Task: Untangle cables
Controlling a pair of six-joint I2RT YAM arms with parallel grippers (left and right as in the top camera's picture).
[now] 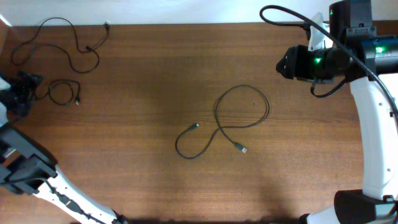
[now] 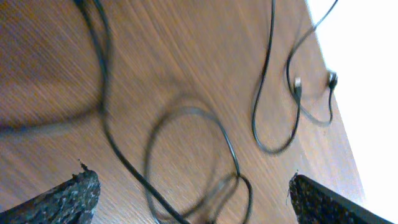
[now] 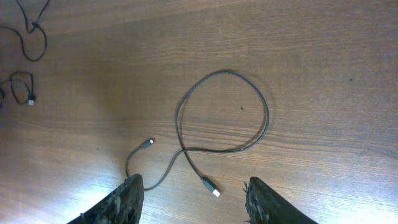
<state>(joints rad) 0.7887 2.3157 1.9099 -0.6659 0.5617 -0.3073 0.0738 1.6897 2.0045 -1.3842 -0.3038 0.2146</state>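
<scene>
Three thin black cables lie apart on the wooden table. A long one [image 1: 76, 37] snakes along the far left edge. Below it lies a small coil [image 1: 77, 101]. A wide loop with two plug ends [image 1: 242, 86] rests mid-table. My left gripper [image 1: 31, 88] hovers just left of the small coil, open wide. In the left wrist view the coil [image 2: 224, 134] lies blurred on the wood between its fingers [image 2: 62, 202], with the long cable [image 2: 268, 62] beyond. My right gripper [image 3: 193, 183] hangs open and empty, high over the table short of the looped cable [image 3: 267, 115].
The table's far edge meets a white wall [image 1: 186, 9]. A thick black arm cable [image 1: 292, 15] arcs above the right arm. The left arm's white links [image 1: 62, 193] cross the near left corner.
</scene>
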